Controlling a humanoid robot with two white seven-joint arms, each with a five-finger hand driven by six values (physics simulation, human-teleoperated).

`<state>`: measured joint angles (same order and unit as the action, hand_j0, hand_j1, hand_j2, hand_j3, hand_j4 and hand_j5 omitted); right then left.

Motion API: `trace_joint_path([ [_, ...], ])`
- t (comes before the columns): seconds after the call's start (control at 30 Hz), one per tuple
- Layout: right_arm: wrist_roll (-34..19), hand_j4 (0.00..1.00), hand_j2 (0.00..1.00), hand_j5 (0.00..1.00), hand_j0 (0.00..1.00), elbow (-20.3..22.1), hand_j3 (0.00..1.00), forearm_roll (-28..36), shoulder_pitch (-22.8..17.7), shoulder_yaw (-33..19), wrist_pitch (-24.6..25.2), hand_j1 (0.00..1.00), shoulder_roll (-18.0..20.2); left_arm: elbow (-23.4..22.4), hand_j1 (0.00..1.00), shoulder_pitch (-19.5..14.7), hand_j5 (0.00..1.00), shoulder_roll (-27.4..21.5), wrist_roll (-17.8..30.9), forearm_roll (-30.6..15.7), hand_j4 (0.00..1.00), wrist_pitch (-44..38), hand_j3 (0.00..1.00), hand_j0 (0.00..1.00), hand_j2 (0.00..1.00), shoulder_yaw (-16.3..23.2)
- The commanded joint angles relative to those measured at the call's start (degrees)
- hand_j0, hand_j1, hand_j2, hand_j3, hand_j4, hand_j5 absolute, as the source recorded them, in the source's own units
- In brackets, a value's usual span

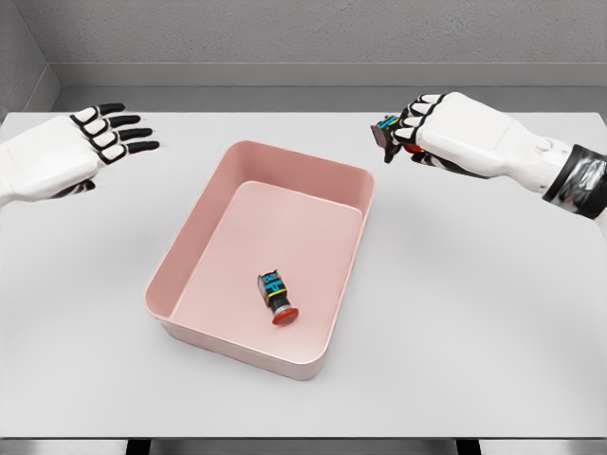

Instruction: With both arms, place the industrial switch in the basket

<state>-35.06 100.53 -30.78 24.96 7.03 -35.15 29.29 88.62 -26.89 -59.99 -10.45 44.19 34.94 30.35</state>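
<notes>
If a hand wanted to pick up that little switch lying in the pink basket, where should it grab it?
Probably the dark body of the switch, not its red cap. It lies on its side on the floor of the basket, cap toward the near wall, clear of all walls. Coming straight down from above, fingers closing across the body's long sides, looks easiest.

A single head camera looks steeply down from close above, facing forward across the table (474,360) toward the wall (313,33).

A pink basket (190,246) sits mid-frame with one industrial switch (276,294) lying inside; the right hand (438,133), upper right, grips another switch (387,133); the left hand (90,142), upper left, is spread.
</notes>
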Motion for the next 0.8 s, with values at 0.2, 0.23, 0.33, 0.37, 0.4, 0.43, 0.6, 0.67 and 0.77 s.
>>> trace_joint_path([
  [0.2, 0.1, 0.47, 0.47, 0.47, 0.47, 0.0, 0.47, 0.5, -1.4, 0.6, 0.2, 0.47, -2.8, -1.2, 1.0, 1.1, 1.0, -0.7, 0.5, 0.0, 1.0, 0.1, 1.0, 1.0, 1.0, -0.1],
  [0.23, 0.1, 0.48, 0.48, 0.48, 0.48, 0.0, 0.48, 0.5, -1.8, 0.7, 0.2, 0.48, -3.2, -1.2, 1.0, 1.1, 1.0, -0.7, 0.5, 0.1, 1.0, 0.1, 1.0, 1.0, 1.0, -0.1],
  [0.33, 0.1, 0.48, 0.48, 0.48, 0.48, 0.0, 0.48, 0.5, -2.5, 0.7, 0.2, 0.48, -3.5, -1.2, 1.0, 1.1, 1.0, -0.7, 0.5, 0.0, 1.0, 0.1, 1.0, 1.0, 1.0, -0.1],
  [0.37, 0.1, 0.48, 0.48, 0.48, 0.48, 0.0, 0.48, 0.5, -2.9, 0.8, 0.2, 0.48, -3.4, -1.2, 1.0, 1.1, 1.0, -0.7, 0.5, 0.1, 1.0, 0.1, 1.0, 1.0, 1.0, -0.1],
  [0.4, 0.1, 0.48, 0.48, 0.48, 0.48, 0.0, 0.48, 0.5, -2.9, 0.8, 0.2, 0.48, -3.4, -1.2, 1.0, 1.1, 1.0, -0.7, 0.5, 0.0, 1.0, 0.1, 1.0, 1.0, 1.0, -0.2],
  [0.43, 0.1, 0.48, 0.48, 0.48, 0.48, 0.0, 0.48, 0.7, -2.7, 0.8, 0.2, 0.48, -3.4, -1.2, 1.0, 1.1, 1.0, -0.7, 0.5, 0.0, 1.0, 0.1, 1.0, 1.0, 1.0, -0.1],
  [0.6, 0.1, 0.48, 0.48, 0.48, 0.48, 0.0, 0.48, 2.6, -2.6, 1.8, 0.2, 0.48, -3.7, -1.7, 1.0, 1.1, 1.0, -0.6, 0.5, 0.0, 1.0, 0.1, 1.0, 1.0, 1.0, -0.2],
  [0.67, 0.1, 0.51, 0.51, 0.51, 0.51, 0.0, 0.51, 2.7, -2.6, 1.7, 0.2, 0.51, -3.5, -1.7, 1.0, 1.1, 1.0, -0.7, 0.5, -0.1, 1.0, 0.1, 1.0, 1.0, 1.0, -0.2],
  [0.77, 0.1, 0.76, 0.76, 0.76, 0.76, 0.0, 0.76, 2.7, -2.7, 0.8, 0.2, 0.76, -3.6, -1.6, 1.0, 1.1, 1.0, -0.6, 0.5, -0.2, 1.0, 0.1, 1.0, 1.0, 1.0, -0.2],
])
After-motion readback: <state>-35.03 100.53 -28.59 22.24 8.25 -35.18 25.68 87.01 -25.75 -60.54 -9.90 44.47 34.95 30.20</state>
